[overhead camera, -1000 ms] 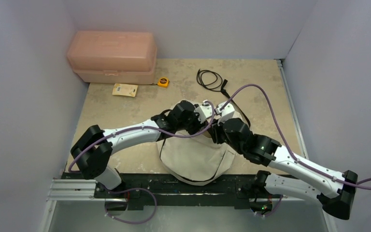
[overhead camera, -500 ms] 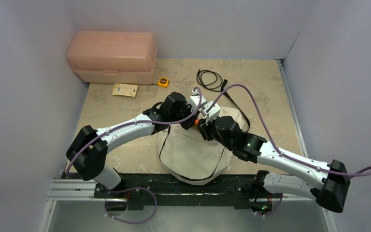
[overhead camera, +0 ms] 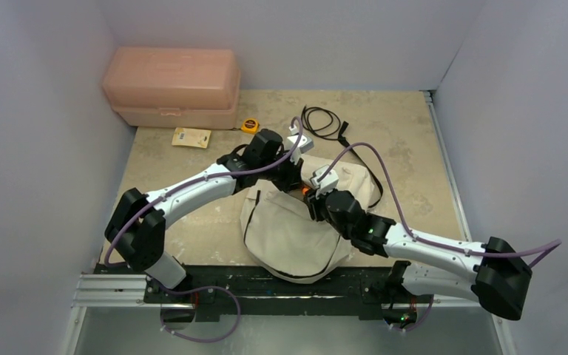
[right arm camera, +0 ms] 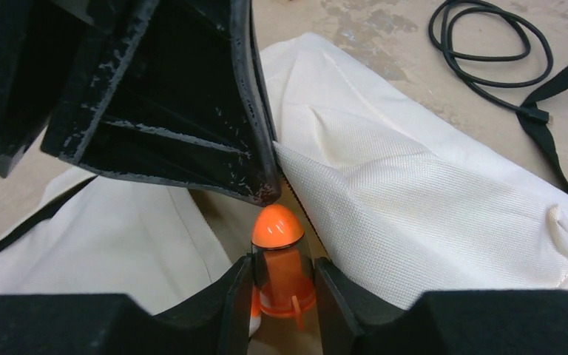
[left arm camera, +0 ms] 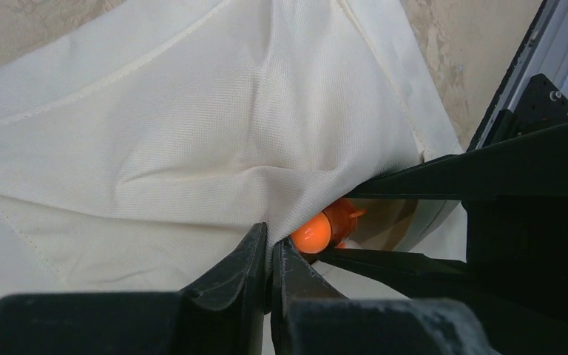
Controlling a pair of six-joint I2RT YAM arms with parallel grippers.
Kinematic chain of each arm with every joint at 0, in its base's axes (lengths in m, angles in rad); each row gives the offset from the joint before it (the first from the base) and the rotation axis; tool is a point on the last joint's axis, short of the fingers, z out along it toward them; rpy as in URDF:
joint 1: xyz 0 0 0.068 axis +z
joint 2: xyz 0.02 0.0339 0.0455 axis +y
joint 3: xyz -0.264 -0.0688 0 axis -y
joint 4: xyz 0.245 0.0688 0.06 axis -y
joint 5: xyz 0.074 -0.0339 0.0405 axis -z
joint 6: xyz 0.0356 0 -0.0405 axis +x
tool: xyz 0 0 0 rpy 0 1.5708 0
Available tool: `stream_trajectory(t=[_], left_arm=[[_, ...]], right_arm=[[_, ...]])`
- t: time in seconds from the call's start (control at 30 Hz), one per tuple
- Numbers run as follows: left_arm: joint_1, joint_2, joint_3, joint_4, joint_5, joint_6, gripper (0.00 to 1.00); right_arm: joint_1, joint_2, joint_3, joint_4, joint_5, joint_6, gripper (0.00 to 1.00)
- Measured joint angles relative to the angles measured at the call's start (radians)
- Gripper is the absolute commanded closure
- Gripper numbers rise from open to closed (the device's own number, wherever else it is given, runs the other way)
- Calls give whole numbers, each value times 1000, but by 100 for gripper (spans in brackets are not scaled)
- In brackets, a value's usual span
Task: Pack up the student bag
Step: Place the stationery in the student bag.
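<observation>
The beige student bag (overhead camera: pixel 288 237) lies at the near middle of the table, with black zipper lines and straps. My left gripper (left arm camera: pixel 270 248) is shut on a fold of the bag's fabric (left arm camera: pixel 192 148) at its opening and holds it up. My right gripper (right arm camera: pixel 281 285) is shut on a small orange capped item (right arm camera: pixel 281 255), like a glue stick or marker, its tip at the bag's opening just below the left fingers (right arm camera: pixel 192 111). In the top view both grippers meet over the bag's far edge, left (overhead camera: pixel 293 176) and right (overhead camera: pixel 312 198).
A pink plastic box (overhead camera: pixel 171 86) stands at the far left. A yellow card (overhead camera: pixel 191 137), a small yellow tape measure (overhead camera: pixel 250 126) and a coiled black cable (overhead camera: pixel 322 120) lie on the far table. The cable also shows in the right wrist view (right arm camera: pixel 488 33).
The left gripper has risen a little, lifting the bag's edge. The right arm has moved down and slightly left, bringing the orange item to the opening.
</observation>
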Motion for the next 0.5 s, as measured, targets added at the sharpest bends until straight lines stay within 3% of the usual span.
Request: stream_trajectory(t=[0.07,0.2,0.23,0.4,0.5], left_arm=[[0,0,17,-24,2,-14,100],[1,0,33,-39,4,-45,100],[1,0,33,-36,6,-53,100],[5,0,33,-37,9,-96,100],[6,0,34,-44,11,-117,100]], right_arm=[[3,10,-2,14,31,14,50],[15,41,24,-8,119,106,9],[20,49,46,-33,143,153,4],[20,52,129,-179,175,340,2],[13,37,172,-288,158,407,7]])
